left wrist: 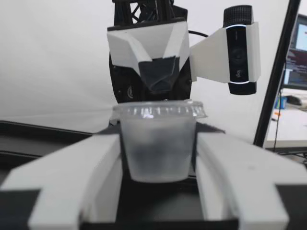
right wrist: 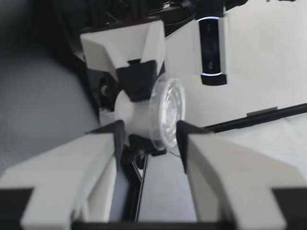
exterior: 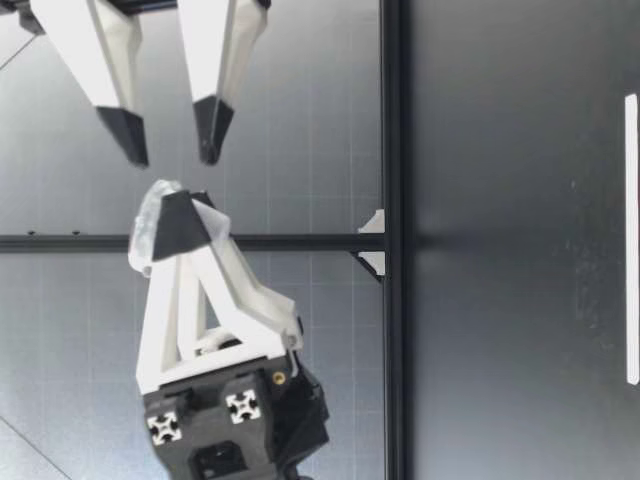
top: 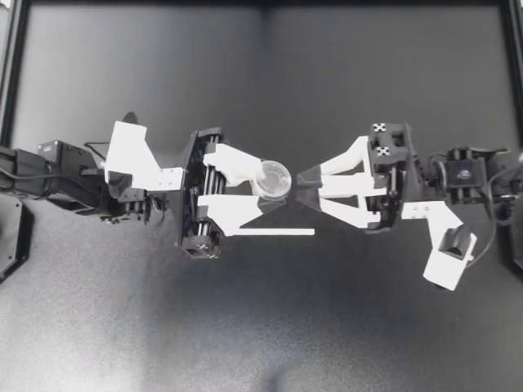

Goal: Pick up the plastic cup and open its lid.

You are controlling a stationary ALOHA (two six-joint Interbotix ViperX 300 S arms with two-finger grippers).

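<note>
Cup [top: 271, 178], lid [left wrist: 160, 109] on, hangs well above the table [top: 261, 327], pinched from both sides by the 2 fingers of my left gripper [top: 261, 186]. My right gripper [top: 306, 181] faces it, its 2 fingers spread, tips just short of the lid.

No words or numbers except "logi", on my right arm's camera, are showing clearly enough to read. Two black-and-white marker squares [top: 380, 127] are sitting on my right arm, at about 2 o'clock from the plastic cup [top: 271, 178]. A screen [left wrist: 298, 52] is showing lines too tiny to read.
</note>
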